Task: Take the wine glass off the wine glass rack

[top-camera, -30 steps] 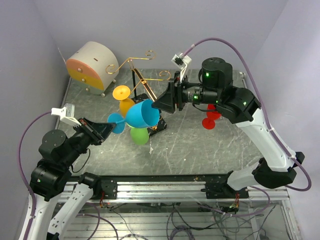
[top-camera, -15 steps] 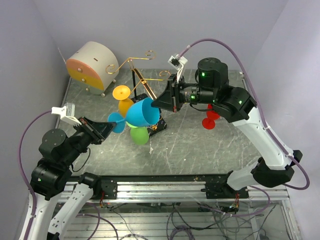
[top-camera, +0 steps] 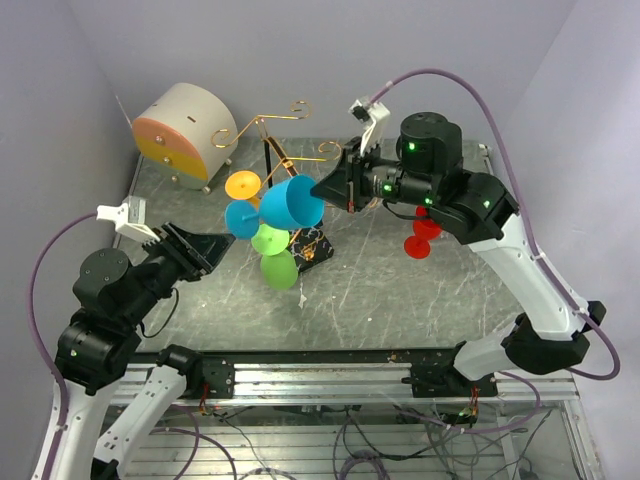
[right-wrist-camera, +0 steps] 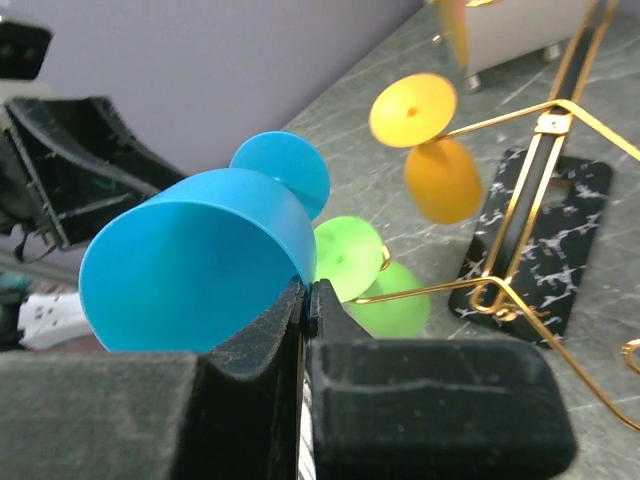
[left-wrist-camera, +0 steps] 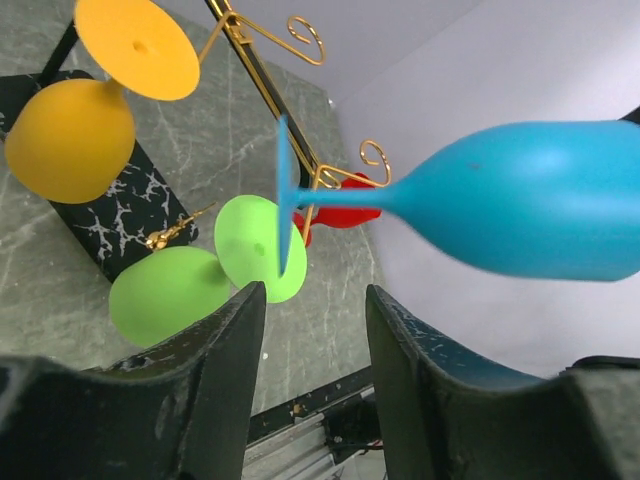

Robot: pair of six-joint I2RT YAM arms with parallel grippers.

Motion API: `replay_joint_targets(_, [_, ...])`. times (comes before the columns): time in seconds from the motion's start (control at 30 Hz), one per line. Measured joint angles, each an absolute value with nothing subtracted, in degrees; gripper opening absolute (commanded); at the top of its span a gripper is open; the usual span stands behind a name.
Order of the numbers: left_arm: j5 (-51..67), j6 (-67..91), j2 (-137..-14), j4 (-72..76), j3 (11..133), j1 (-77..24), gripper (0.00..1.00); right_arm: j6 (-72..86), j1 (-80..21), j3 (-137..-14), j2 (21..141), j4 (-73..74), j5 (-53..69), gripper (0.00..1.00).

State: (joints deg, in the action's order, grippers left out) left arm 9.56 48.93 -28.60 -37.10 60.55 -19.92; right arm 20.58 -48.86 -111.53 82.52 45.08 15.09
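A blue wine glass [top-camera: 290, 203] lies sideways in the air, its foot [top-camera: 242, 220] pointing left. My right gripper [top-camera: 338, 188] is shut on the glass's rim, pinching the wall between its pads [right-wrist-camera: 308, 292]. My left gripper [top-camera: 203, 248] stands open a little left of the foot, with nothing between its fingers [left-wrist-camera: 250, 320]; the blue glass [left-wrist-camera: 520, 200] hangs just beyond them. The gold wire rack [top-camera: 272, 130] on its black marble base [top-camera: 312, 246] still carries an orange glass [left-wrist-camera: 70, 140] and a green glass [top-camera: 279, 268], both hanging bowl down.
A round beige-and-orange drawer box [top-camera: 185, 135] stands at the back left. A red glass [top-camera: 424, 238] stands on the table under my right arm. The rack's scroll-ended arms [right-wrist-camera: 560, 110] reach close to the blue glass. Grey walls close in on both sides.
My right gripper shut on the blue glass's rim and carried it slightly back. My left gripper opened and let go of the foot.
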Motion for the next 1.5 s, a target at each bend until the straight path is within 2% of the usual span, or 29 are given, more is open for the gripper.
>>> replay_joint_targets(0.27, [2.7, 44.7, -29.1, -41.2, 62.5, -19.9, 0.52, 18.7, -48.7, -119.6, 82.4, 46.9, -2.2, 0.00])
replay_joint_targets(0.4, [-1.7, 41.4, -28.3, -42.8, 62.4, -19.9, 0.50, 15.7, -47.4, -123.7, 82.4, 46.2, -17.7, 0.00])
replay_joint_targets(0.57, [-6.6, 37.2, -25.7, -42.7, 60.1, -19.9, 0.49, 12.4, -39.1, -123.7, 84.1, 42.5, -31.7, 0.00])
replay_joint_targets(0.67, [-8.8, 34.9, -25.5, -42.7, 58.2, -19.9, 0.48, 13.0, -29.4, -125.2, 88.5, 42.7, -31.6, 0.00])
replay_joint_targets(0.8, [-11.2, 32.7, -25.8, -42.7, 55.4, -19.9, 0.48, 16.6, -13.4, -125.2, 96.3, 44.8, -24.4, 0.00])
replay_joint_targets(1.07, [-14.3, 30.5, -26.3, -41.8, 49.9, -19.9, 0.47, 25.5, 10.9, -105.8, 99.4, 48.4, -9.0, 0.00])
replay_joint_targets(1.2, [-14.5, 30.3, -26.3, -41.8, 47.9, -19.9, 0.47, 28.1, 15.0, -101.4, 98.9, 50.0, -7.4, 0.00])
replay_joint_targets(1.5, [-14.9, 29.9, -25.8, -41.4, 47.1, -19.9, 0.47, 30.1, 14.2, -88.1, 90.5, 50.4, -6.9, 0.00])
